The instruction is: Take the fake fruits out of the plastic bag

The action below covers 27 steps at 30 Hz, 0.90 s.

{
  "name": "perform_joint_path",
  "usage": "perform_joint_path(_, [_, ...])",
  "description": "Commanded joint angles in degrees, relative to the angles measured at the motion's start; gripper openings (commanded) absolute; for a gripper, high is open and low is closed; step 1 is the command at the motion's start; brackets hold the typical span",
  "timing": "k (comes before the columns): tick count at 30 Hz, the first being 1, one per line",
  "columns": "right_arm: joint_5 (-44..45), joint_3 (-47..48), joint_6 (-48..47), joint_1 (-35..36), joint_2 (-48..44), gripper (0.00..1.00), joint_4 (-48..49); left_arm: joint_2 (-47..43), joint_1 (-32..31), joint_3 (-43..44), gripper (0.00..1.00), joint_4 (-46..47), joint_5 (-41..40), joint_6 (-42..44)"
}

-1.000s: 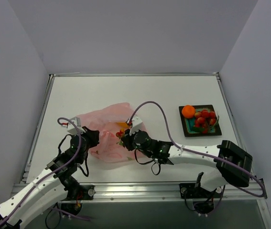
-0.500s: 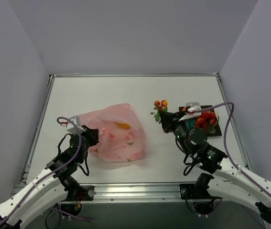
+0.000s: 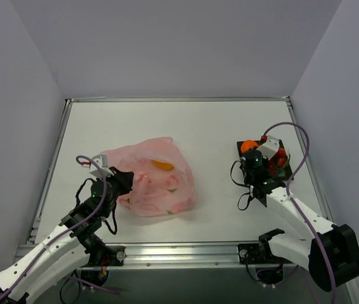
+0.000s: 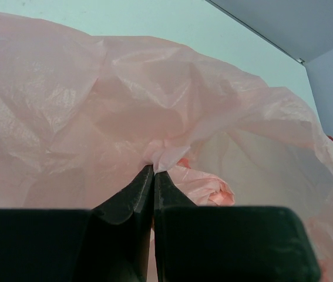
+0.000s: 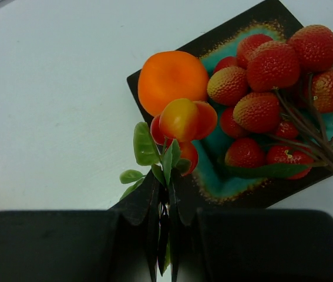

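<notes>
at right, gripper (image 5: 165, 187) tight on sprig (image 5: 181, 119)

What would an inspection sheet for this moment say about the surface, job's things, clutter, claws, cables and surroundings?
Surface: white table, no spills seen.
Job's things: pink bag left of centre, with an orange-yellow fruit showing through it. An orange and red berries lie on the tray. A sprig of small orange-red fruits is at the tray's edge.
Clutter: nothing seen.
Claws: left claw shut on bag; right claw shut on sprig, by its stem.
Cables: a purple cable loops along each arm, away from the fruits.
Surroundings: plain grey walls on three sides.
</notes>
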Motion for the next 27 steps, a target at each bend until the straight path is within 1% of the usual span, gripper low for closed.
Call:
perform_joint_path(1, [-1.0, 0.6, 0.9, -3.7, 2.6, 0.0, 3.3, 0.5, 0.5, 0.2, 0.02, 4.5, 2.6, -0.9])
perform_joint_path(4, [-5.2, -1.2, 1.4, -6.0, 4.5, 0.0, 5.8, 0.8, 0.5, -0.4, 0.02, 5.4, 3.5, -1.4])
perform_joint_path(10, [-6.7, -2.4, 2.2, -9.3, 8.3, 0.0, 7.0, 0.3, 0.4, -0.9, 0.02, 5.5, 3.5, -1.6])
perform_joint_path(11, [-8.8, -2.4, 2.2, -10.6, 8.8, 0.01, 7.0, 0.3, 0.5, -0.8, 0.02, 5.4, 3.5, -1.6])
perform_joint_path(13, [-9.8, -2.4, 2.3, -11.4, 9.6, 0.05, 7.0, 0.3, 0.5, -0.6, 0.02, 5.4, 3.4, -1.5])
perform_joint_path(14, [-9.9, -2.5, 2.4, -11.7, 9.6, 0.13, 7.0, 0.3, 0.4, -0.5, 0.02, 5.4, 3.4, -1.5])
perform_joint_path(16, [-9.8, -3.1, 2.7, -12.0, 9.4, 0.21, 7.0, 0.6, 0.5, -0.2, 0.02, 5.4, 3.5, -1.5])
perform_joint_path(17, [-9.5, -3.4, 2.9, -12.3, 8.9, 0.3, 7.1, 0.7, 0.5, -0.2, 0.02, 5.4, 3.5, -1.5])
perform_joint_path(19, [-9.4, -3.9, 3.2, -12.4, 7.4, 0.42, 6.9, 0.9, 0.5, 0.0, 0.02, 5.1, 3.5, -1.5])
perform_joint_path(20, [-9.3, -4.0, 3.1, -12.4, 6.8, 0.51, 6.6, 0.8, 0.5, 0.0, 0.02, 5.0, 3.5, -1.5])
perform_joint_path(21, [-9.4, -4.0, 3.1, -12.4, 6.2, 0.56, 5.9, 0.8, 0.5, 0.1, 0.02, 4.9, 3.5, -1.5])
perform_joint_path(22, [-9.7, -3.9, 3.0, -12.4, 5.0, 0.57, 5.6, 0.9, 0.5, 0.2, 0.02, 4.8, 3.5, -1.5])
perform_joint_path(23, [-10.1, -3.8, 2.9, -12.4, 4.2, 0.61, 5.2, 0.9, 0.5, 0.3, 0.03, 4.7, 3.5, -1.4])
perform_joint_path(25, [-12.0, -3.4, 2.5, -12.1, 1.4, 0.63, 4.1, 1.1, 0.5, 1.0, 0.02, 4.0, 2.9, -1.3])
perform_joint_path(26, [-12.4, -3.2, 2.5, -11.6, 0.1, 0.67, 3.5, 1.1, 0.5, 1.3, 0.02, 3.9, 2.8, -1.1])
perform_joint_path(27, [-12.7, -2.8, 2.4, -10.8, -1.4, 0.68, 2.6, 1.2, 0.5, 1.5, 0.02, 3.9, 2.8, -0.9])
